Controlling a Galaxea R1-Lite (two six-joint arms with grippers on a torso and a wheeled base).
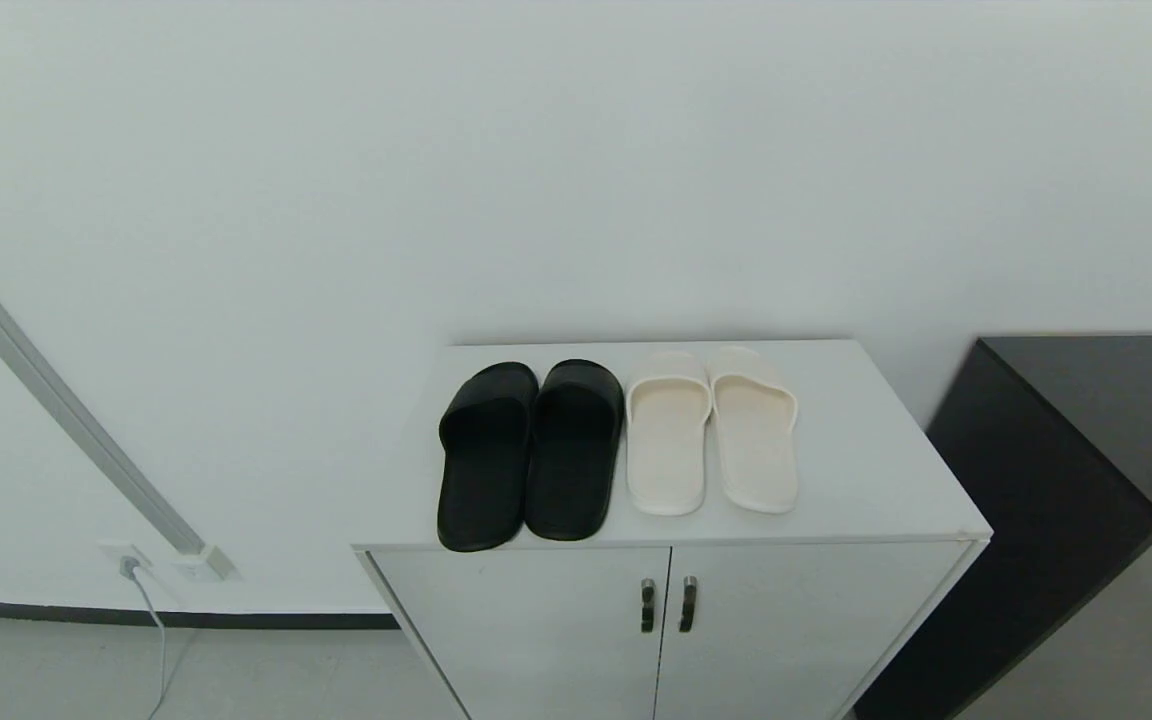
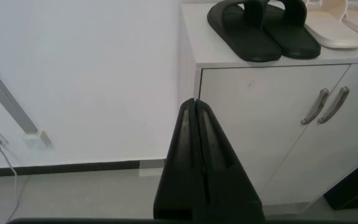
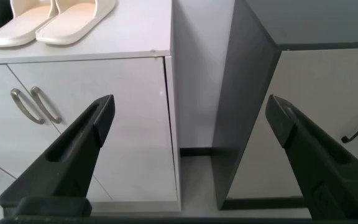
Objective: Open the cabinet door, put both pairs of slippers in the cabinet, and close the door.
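**2 pairs up top, doors shut: how I'd grab this stuff**

Both pairs sit side by side on top of the white cabinet (image 1: 866, 450). The black slippers (image 1: 531, 450) are on my left with their heels right at the front edge, and the cream slippers (image 1: 711, 435) are just beside them on my right. They look like moulded foam slides with a matte finish, so I'd guess light, a bit squishy and not slippery. Pinching across the wide strap seems like the safest hold.

The 2 doors (image 1: 536, 640) are closed. Their 2 slim metal handles (image 1: 647, 604) sit close together at the middle seam. They look rigid, so I'd pinch 1 from the side.

My left claw (image 2: 196, 107) is clenched on nothing. My right claw (image 3: 190, 102) is spread wide, also empty.
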